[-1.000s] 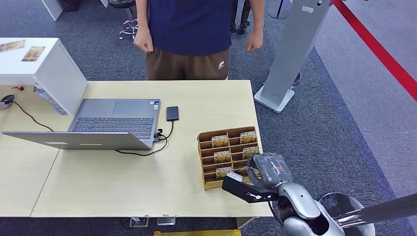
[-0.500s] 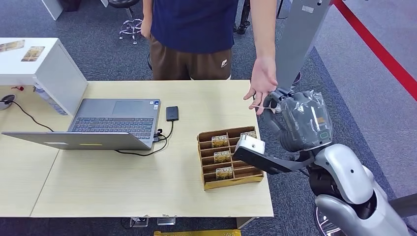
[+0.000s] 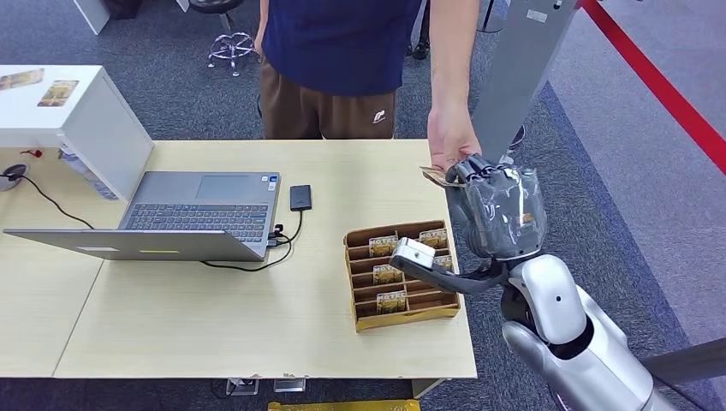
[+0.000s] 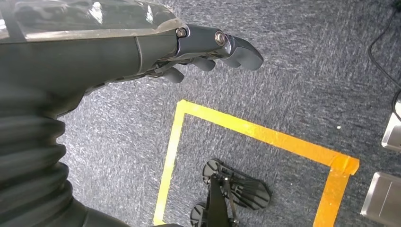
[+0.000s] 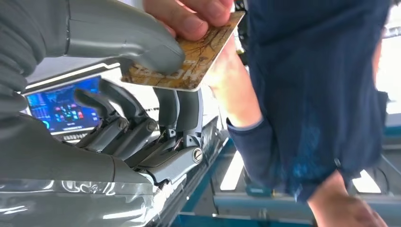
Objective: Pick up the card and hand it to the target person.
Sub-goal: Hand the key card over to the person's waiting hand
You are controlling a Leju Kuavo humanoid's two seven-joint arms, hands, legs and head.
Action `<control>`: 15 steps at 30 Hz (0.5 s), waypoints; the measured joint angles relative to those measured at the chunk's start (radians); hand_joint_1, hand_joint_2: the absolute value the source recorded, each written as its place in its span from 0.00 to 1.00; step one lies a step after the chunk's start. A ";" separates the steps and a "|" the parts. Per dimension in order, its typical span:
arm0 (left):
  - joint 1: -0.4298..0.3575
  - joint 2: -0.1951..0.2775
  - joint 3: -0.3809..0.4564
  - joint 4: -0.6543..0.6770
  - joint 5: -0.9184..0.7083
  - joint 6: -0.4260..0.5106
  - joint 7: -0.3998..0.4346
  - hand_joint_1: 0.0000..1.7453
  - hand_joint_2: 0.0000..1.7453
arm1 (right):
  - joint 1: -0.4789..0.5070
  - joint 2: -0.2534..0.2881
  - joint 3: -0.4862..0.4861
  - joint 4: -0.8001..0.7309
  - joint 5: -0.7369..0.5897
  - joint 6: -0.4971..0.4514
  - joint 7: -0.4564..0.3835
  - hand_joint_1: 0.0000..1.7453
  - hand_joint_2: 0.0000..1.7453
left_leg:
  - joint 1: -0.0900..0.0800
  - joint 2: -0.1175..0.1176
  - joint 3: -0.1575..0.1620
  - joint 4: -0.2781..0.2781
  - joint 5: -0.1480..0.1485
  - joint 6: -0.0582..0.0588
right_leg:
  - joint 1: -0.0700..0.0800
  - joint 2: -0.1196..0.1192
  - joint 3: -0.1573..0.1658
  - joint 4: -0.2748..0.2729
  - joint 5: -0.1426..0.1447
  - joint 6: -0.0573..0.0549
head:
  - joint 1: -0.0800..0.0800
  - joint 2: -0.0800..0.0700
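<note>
My right hand (image 3: 496,210) is raised over the table's far right corner and is letting go of a tan printed card (image 3: 435,177). In the right wrist view the card (image 5: 189,61) rests against my grey thumb (image 5: 142,42), with the dark fingers open below it. The person in a dark blue shirt (image 3: 342,43) stands behind the table; their hand (image 3: 451,141) reaches down and their fingers (image 5: 189,14) pinch the card's far end. My left hand (image 4: 142,42) hangs over the carpet with nothing in it, fingers loosely apart.
A wooden card rack (image 3: 402,274) with several cards stands near the table's right front edge, under my right forearm. An open laptop (image 3: 171,214) and a black device (image 3: 300,197) lie to the left. A grey stand (image 3: 514,86) rises right of the person.
My right hand rose from the card rack to the table's far right corner with the card. The person's hand came forward and now pinches the card.
</note>
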 joint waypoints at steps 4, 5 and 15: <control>0.000 0.000 -0.004 0.000 -0.016 -0.014 0.010 0.00 0.50 | 0.007 0.009 0.002 0.033 0.011 0.000 0.006 0.00 1.00 | 0.000 0.000 -0.001 0.000 0.000 0.000 | 0.000 0.000 -0.001 0.000 0.000 0.000 | 0.000 0.000; 0.000 0.000 -0.005 0.000 -0.018 -0.015 0.011 0.00 0.25 | 0.010 0.010 0.002 0.038 0.015 0.000 0.008 0.00 1.00 | 0.000 0.000 -0.001 0.000 0.000 0.000 | 0.000 0.000 -0.001 0.000 0.000 0.000 | -0.001 0.000; 0.001 0.000 -0.008 0.000 0.002 0.017 0.020 0.00 0.00 | 0.104 0.022 -0.020 0.050 -0.489 -0.113 -0.100 0.00 1.00 | 0.000 0.000 0.000 0.000 0.000 0.000 | 0.000 0.000 -0.001 0.000 0.000 0.000 | 0.000 0.000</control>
